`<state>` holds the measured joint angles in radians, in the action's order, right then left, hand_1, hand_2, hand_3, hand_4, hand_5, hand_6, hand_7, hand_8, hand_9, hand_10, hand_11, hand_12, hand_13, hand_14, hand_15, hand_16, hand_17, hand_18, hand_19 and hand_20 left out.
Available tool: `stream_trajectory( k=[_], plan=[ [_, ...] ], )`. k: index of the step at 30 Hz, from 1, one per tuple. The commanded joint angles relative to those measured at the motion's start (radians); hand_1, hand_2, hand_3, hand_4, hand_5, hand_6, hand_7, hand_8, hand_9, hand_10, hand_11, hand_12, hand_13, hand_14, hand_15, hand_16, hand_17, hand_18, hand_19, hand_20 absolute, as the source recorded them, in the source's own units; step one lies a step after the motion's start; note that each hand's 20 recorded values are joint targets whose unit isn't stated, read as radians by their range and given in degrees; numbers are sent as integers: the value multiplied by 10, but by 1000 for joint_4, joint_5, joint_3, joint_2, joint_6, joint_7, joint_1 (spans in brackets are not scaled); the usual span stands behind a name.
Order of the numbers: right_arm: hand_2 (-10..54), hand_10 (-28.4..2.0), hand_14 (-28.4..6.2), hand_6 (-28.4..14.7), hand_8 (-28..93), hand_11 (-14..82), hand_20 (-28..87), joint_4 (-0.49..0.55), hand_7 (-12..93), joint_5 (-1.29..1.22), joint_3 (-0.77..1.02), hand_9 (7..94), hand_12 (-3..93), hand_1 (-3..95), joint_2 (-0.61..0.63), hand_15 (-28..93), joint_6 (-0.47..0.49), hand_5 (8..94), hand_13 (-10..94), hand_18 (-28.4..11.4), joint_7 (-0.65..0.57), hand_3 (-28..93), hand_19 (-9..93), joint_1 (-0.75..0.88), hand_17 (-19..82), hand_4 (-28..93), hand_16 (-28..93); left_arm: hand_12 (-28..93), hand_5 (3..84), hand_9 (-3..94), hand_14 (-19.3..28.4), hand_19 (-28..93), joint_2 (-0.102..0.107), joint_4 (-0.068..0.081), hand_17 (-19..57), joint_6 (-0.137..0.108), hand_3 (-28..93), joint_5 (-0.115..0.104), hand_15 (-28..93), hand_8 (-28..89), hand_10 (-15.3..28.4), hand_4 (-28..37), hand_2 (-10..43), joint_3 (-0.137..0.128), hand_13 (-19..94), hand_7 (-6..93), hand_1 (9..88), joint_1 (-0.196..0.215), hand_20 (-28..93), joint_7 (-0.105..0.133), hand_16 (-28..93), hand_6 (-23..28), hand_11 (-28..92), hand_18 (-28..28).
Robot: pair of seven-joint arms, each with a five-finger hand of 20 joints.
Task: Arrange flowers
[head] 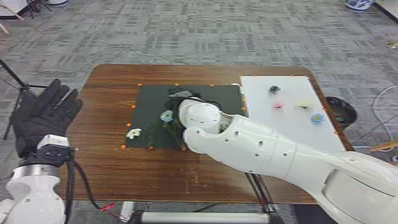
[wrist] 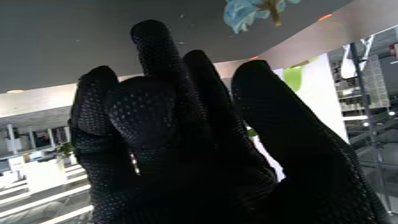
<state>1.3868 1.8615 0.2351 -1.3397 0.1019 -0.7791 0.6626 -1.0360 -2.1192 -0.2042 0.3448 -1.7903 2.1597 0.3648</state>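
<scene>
A blue flower (head: 166,116) is lying on the black sheet (head: 158,95), just beside the right arm, with thin green stems (head: 174,131) running toward the near edge. A white flower (head: 133,133) is resting near the sheet's near left corner. The right robot hand (head: 181,95) is hovering or resting over the far part of the black sheet, its back turned partly to the head camera; whether it is gripping anything, one cannot tell. In the right wrist view, blue petals (wrist: 240,12) are showing beyond that hand, and something green (wrist: 294,77) is showing near it, too hidden to name.

To the right, a white sheet (head: 293,130) is lying alongside the black one. It is carrying a dark piece (head: 274,89) near its far end, a pink flower (head: 278,106) nearer, a pale flower (head: 304,106) beside that, and a second blue flower (head: 317,118) close to the right edge. Orange dots (head: 129,124) are marking the black sheet's border.

Both sheets are lying on the brown worktop (head: 107,165). A black bin (head: 340,111) is standing off its right side. At the left side, the left robot hand (head: 43,112) is waiting open, its fingers straight.
</scene>
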Motion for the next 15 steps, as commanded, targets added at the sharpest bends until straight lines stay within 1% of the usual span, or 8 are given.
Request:
stream_trajectory(
  k=[1,2,4,7,11,12,13,15],
  plan=[
    [197,-182,-119,-103,-72,184,366,18,84,113,-35,691,161,331,12,760,-19,555,713,-247,-64,717,833,-14,363,-198,302,99,440,330,156,369,-16,-4,-63,1,700,9,260,-75,153,-283,198,-3,253,92,216,19,99,-12,-47,99,194,154],
    [194,-183,-120,-95,-73,182,361,23,100,147,-36,700,161,327,17,760,10,596,718,-254,-61,707,841,-13,368,-195,304,99,440,330,156,369,-17,-4,-63,-2,700,11,260,-75,153,-283,198,-4,253,92,217,20,99,-16,-47,99,196,154],
    [197,-184,-123,-80,-77,177,353,31,129,185,-44,704,163,320,22,760,56,658,718,-257,-60,700,846,-20,366,-189,310,98,439,330,156,369,-19,-7,-63,-2,701,11,261,-75,154,-283,197,-8,253,93,217,28,99,-13,-47,99,196,154],
    [231,-193,-137,-66,-81,156,346,46,156,178,-40,688,165,305,28,755,94,733,694,-262,-51,739,838,-23,343,-144,319,98,440,329,157,369,-21,-10,-63,-4,702,9,261,-75,154,-283,196,-15,253,93,217,37,99,-8,-46,100,197,154],
    [246,-200,-144,-59,-81,146,345,74,171,133,-12,678,166,292,37,744,152,784,679,-262,-9,767,826,-12,330,-107,317,99,439,329,157,368,-23,-10,-63,-3,704,12,263,-75,155,-283,196,-19,252,93,218,38,99,-11,-46,100,198,154],
    [245,-201,-145,-58,-81,143,344,79,174,122,-6,674,165,289,36,743,174,788,677,-261,-3,771,822,-10,326,-101,317,99,439,330,157,369,-22,-10,-63,-3,704,12,263,-75,155,-283,195,-19,252,93,218,37,99,-11,-46,100,198,154],
    [245,-201,-145,-57,-84,139,344,81,171,120,7,667,164,285,39,741,206,790,670,-261,35,777,816,-3,320,-94,316,99,439,330,157,368,-22,-10,-63,-3,704,12,263,-75,155,-283,195,-19,252,93,219,37,99,-14,-45,100,198,154],
    [237,-199,-149,-54,-50,127,349,81,155,129,12,635,162,286,32,740,256,771,646,-256,34,781,800,2,302,-85,310,99,439,330,157,368,-22,-9,-63,-4,704,13,263,-75,155,-283,195,-15,252,93,219,33,99,-15,-45,100,199,154]
  ],
)
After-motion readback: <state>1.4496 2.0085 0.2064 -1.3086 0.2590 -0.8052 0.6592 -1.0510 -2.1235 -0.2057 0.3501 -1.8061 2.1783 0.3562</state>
